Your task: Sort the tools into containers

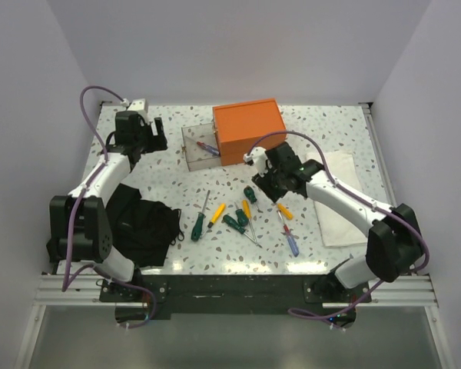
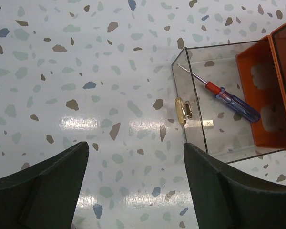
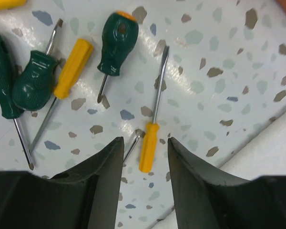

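Note:
Several screwdrivers lie mid-table: green ones (image 1: 199,223) (image 1: 234,223) (image 1: 250,194), yellow ones (image 1: 216,214) (image 1: 284,211) and a red-and-blue one (image 1: 290,240). My right gripper (image 1: 265,181) is open above them. In the right wrist view the gripper (image 3: 145,140) straddles a yellow screwdriver's handle (image 3: 149,148), apart from it, with a stubby green one (image 3: 117,43) beyond. The clear bin (image 1: 190,154) stands against the orange box (image 1: 248,129) and holds a red-and-blue screwdriver (image 2: 231,99). My left gripper (image 1: 160,137) is open and empty left of the bin (image 2: 193,71).
A black cloth (image 1: 142,223) lies at the front left by the left arm's base. A white folded towel (image 1: 342,200) lies on the right under the right arm, its edge showing in the right wrist view (image 3: 271,152). White walls close in the table.

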You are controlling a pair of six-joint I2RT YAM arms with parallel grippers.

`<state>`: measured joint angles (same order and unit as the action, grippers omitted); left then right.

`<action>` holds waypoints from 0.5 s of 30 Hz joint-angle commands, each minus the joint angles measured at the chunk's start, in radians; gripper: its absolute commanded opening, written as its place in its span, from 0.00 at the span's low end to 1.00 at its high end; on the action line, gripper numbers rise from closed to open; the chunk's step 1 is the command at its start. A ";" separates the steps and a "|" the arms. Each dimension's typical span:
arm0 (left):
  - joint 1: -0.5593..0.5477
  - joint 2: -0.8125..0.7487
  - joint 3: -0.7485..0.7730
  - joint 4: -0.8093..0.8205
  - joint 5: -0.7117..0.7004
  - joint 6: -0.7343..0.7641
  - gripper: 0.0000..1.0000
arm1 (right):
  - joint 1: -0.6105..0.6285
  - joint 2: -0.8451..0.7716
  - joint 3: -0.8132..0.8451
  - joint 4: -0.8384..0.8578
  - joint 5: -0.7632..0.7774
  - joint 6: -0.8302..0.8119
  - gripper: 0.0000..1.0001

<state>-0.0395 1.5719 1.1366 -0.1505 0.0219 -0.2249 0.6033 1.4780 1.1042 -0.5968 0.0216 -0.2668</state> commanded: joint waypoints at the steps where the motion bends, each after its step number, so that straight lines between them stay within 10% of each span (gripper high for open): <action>1: 0.007 0.010 0.043 0.031 0.012 -0.014 0.85 | -0.019 0.021 -0.039 -0.006 0.038 0.097 0.42; 15: 0.007 -0.027 -0.003 0.038 -0.002 -0.008 0.85 | -0.074 0.140 -0.076 0.014 0.018 0.041 0.40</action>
<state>-0.0395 1.5848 1.1366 -0.1505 0.0219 -0.2253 0.5262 1.6115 1.0237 -0.6041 0.0422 -0.2207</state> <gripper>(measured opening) 0.853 0.382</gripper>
